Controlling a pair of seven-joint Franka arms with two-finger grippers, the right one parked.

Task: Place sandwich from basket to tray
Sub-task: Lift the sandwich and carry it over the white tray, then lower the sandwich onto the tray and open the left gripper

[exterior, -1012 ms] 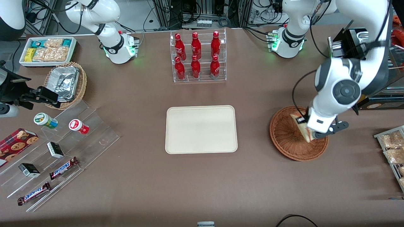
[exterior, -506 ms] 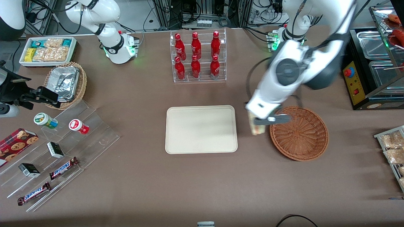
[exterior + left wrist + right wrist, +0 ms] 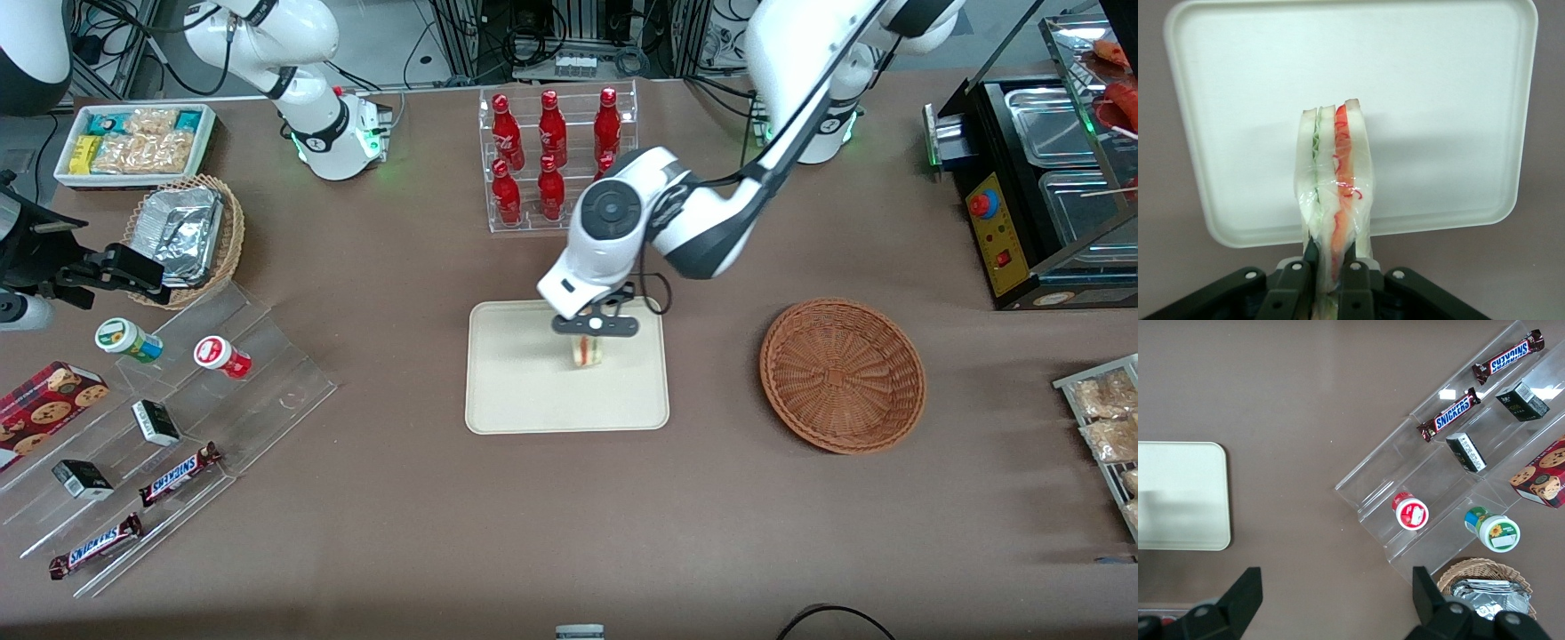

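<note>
While poised over tray (image 3: 516, 391) (upright sandwich (image 3: 1335, 193)) — gripper (image 3: 594, 326), fingers (image 3: 1310, 257) clamped

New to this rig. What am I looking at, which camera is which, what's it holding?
Two white robot arms bolted to a brown table. The wide picture looks down from the front. One close-up comes from a camera on the working arm's wrist, the other from the parked arm's wrist. The working arm's gripper hangs over the cream tray, its fingers shut on a wrapped sandwich; whether it touches the tray is unclear. The brown wicker basket beside the tray, toward the working arm's end, holds nothing. Red bottles stand in a clear rack farther from the front camera.
</note>
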